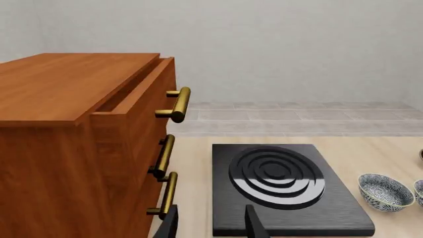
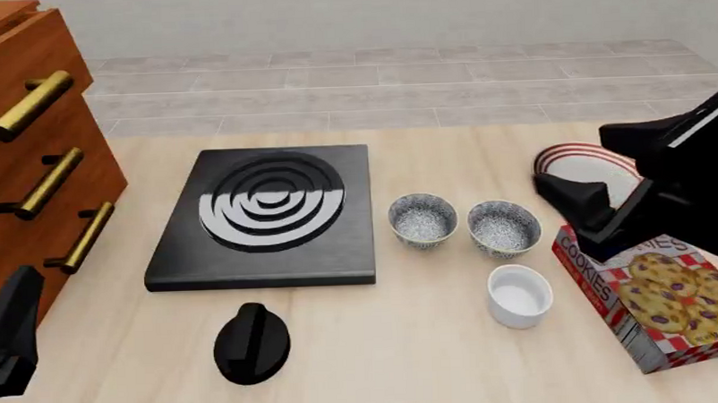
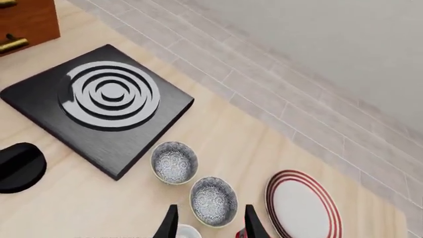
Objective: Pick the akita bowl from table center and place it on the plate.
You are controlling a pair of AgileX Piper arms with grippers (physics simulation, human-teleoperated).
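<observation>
Two look-alike speckled bowls with dark patterned outsides sit side by side mid-table: a left bowl (image 2: 423, 220) (image 3: 174, 162) and a right bowl (image 2: 503, 227) (image 3: 213, 201). Either could be the akita bowl; I cannot tell which. The red-striped white plate (image 2: 576, 162) (image 3: 302, 207) lies to their right, partly behind my right arm. My right gripper (image 2: 583, 213) (image 3: 210, 225) hovers open above the table, its fingers framing the right bowl in the right wrist view. My left gripper (image 2: 8, 344) (image 1: 211, 225) stays open at the near left, holding nothing.
A black stove plate (image 2: 270, 214) lies left of the bowls, with a black knob (image 2: 253, 342) in front of it. A wooden drawer cabinet (image 2: 29, 168) stands at the far left. A plain white ramekin (image 2: 519, 294) and a cookies box (image 2: 662, 303) sit near the right front.
</observation>
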